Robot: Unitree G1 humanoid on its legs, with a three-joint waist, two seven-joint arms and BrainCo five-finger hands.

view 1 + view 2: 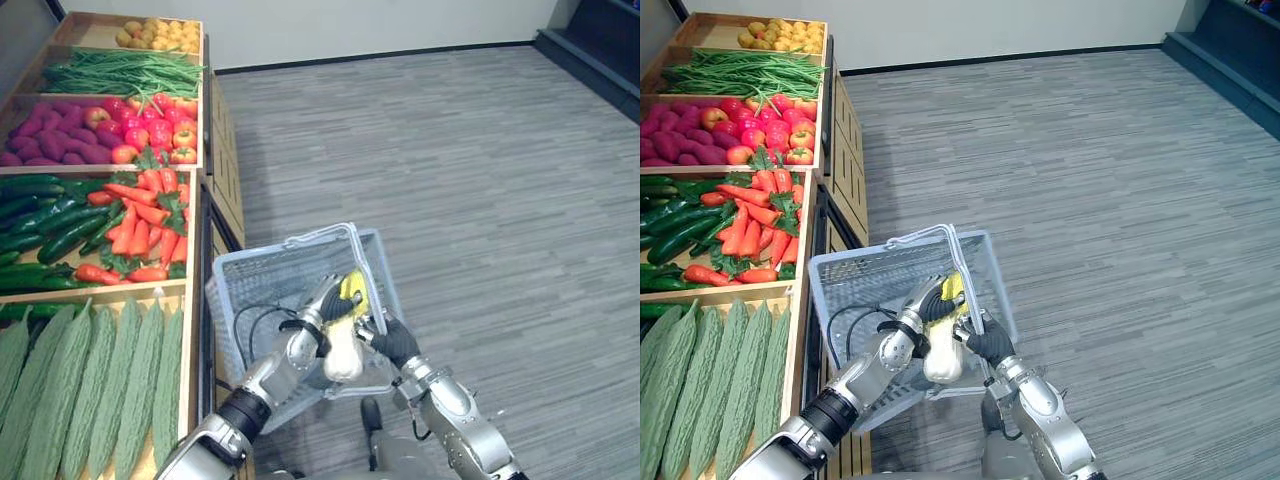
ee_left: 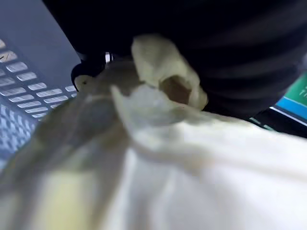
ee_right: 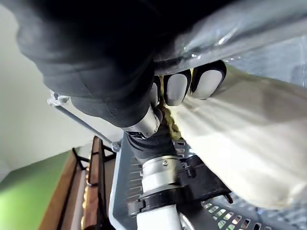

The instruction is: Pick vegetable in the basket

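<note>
A napa cabbage, white stalk with yellow frilly leaves at its top, hangs inside the grey plastic basket (image 1: 240,275). My left hand (image 1: 318,308) is shut on the cabbage from the shelf side; up close the cabbage (image 2: 168,158) sits right against that hand, with basket mesh (image 2: 24,81) behind it. My right hand (image 1: 393,340) is at the basket's near right rim, its dark-tipped fingers (image 3: 177,88) curled round the grey basket handle (image 3: 249,28), right beside the cabbage. The basket's wire handle (image 1: 330,235) stands up over the far rim.
A wooden produce shelf runs along the left: bitter gourds (image 1: 90,390) nearest, then cucumbers (image 1: 40,230) and carrots (image 1: 140,220), red tomatoes (image 1: 150,130), purple sweet potatoes (image 1: 50,135), green beans (image 1: 120,72). Grey plank floor (image 1: 480,170) spreads to the right.
</note>
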